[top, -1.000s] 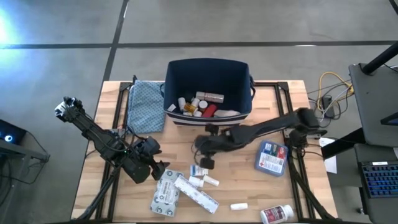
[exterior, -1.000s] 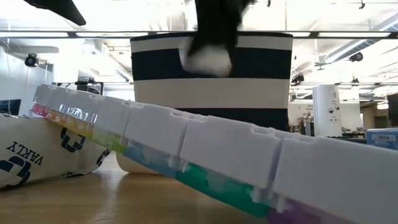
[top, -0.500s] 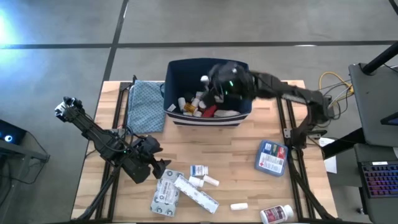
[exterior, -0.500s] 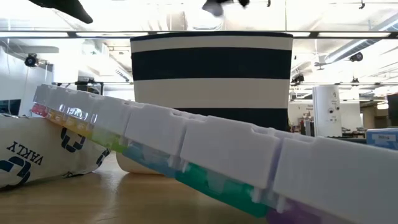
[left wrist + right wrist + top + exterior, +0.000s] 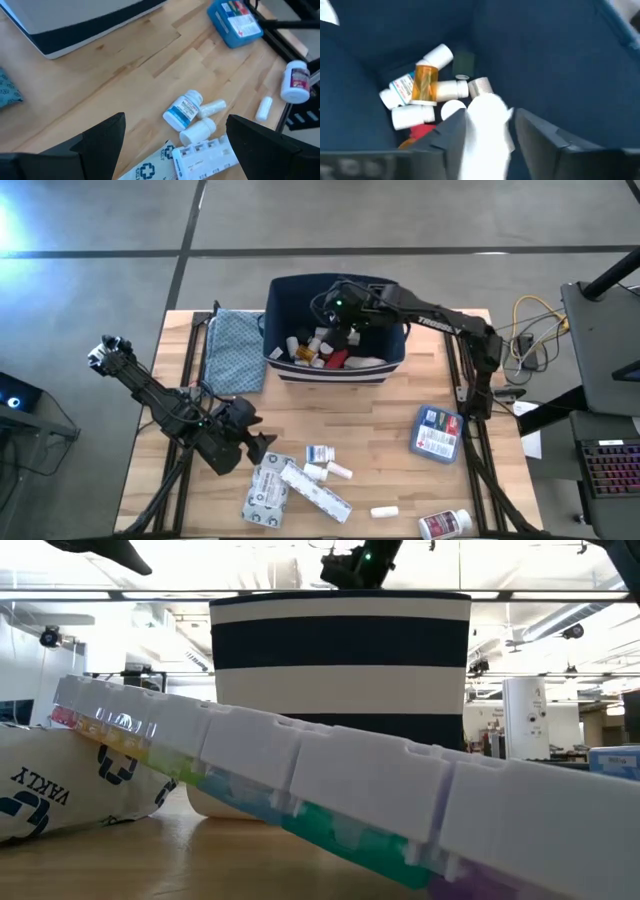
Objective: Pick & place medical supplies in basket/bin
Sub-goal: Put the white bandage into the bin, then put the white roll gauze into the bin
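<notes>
Over the bin, right gripper holds a white bottle; several supplies already inside. Left gripper, fingers wide, waits near front-left tabletop edge; cartons, bottles, blue packet remain.

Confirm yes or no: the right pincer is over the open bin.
Yes. In the high view the right pincer is above the open navy bin, and its wrist view looks down on bottles inside.

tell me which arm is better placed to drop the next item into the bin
Right. The right gripper hangs over the open bin with a white item between its fingers. The left gripper is raised well above the table by the loose supplies, open and empty.
</notes>
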`<state>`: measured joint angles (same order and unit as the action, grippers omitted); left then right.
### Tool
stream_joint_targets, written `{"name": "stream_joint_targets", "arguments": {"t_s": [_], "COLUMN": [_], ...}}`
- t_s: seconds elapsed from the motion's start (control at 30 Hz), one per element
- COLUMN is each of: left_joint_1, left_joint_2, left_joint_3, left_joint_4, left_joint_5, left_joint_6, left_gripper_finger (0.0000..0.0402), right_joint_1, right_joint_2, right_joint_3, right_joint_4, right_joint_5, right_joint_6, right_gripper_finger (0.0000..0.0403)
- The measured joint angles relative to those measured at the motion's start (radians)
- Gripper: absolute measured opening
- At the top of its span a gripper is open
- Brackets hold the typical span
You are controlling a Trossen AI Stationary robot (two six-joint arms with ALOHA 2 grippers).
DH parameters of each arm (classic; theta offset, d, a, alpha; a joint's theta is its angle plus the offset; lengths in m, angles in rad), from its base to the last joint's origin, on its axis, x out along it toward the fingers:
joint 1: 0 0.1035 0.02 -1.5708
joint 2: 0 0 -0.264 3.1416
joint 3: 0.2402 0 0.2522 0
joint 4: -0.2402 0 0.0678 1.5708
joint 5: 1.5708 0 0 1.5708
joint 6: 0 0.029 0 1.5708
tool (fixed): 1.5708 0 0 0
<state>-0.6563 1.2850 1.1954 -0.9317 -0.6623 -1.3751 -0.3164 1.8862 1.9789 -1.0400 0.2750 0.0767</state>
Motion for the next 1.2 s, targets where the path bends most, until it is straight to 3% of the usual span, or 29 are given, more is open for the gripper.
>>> {"name": "stream_joint_targets", "arguments": {"t_s": [0.23,0.3,0.43,0.6,0.8,0.93,1.07,1.2], "left_joint_1": [0.003,0.003,0.003,0.003,0.007,0.008,0.008,0.008], "left_joint_2": [0.000,0.000,0.000,0.000,0.000,0.000,0.000,0.000], "left_joint_3": [0.000,0.000,0.000,0.000,0.000,0.000,0.000,0.000], "left_joint_4": [0.006,0.005,0.005,0.002,0.001,0.001,0.001,0.001], "left_joint_5": [-0.029,-0.041,-0.050,-0.050,-0.050,-0.049,-0.042,0.002], "left_joint_6": [-0.015,-0.015,-0.014,0.000,0.082,0.155,0.201,0.245], "left_gripper_finger": [0.0324,0.0324,0.0324,0.0324,0.0324,0.0324,0.0324,0.0324], "right_joint_1": [0.011,0.030,0.132,0.332,0.513,0.599,0.670,0.727], "right_joint_2": [-0.039,-0.065,-0.127,-0.152,-0.133,-0.128,-0.128,-0.128], "right_joint_3": [0.045,0.062,0.084,0.072,-0.019,-0.139,-0.285,-0.434], "right_joint_4": [-0.004,-0.001,-0.004,-0.140,-0.290,-0.272,-0.170,0.039], "right_joint_5": [-0.001,-0.052,-0.172,-0.162,-0.146,-0.153,-0.209,-0.224], "right_joint_6": [-0.046,-0.103,-0.220,-0.270,-0.102,0.033,0.178,0.313], "right_gripper_finger": [0.0268,0.0288,0.0307,0.0303,0.0291,0.0288,0.0287,0.0288]}}
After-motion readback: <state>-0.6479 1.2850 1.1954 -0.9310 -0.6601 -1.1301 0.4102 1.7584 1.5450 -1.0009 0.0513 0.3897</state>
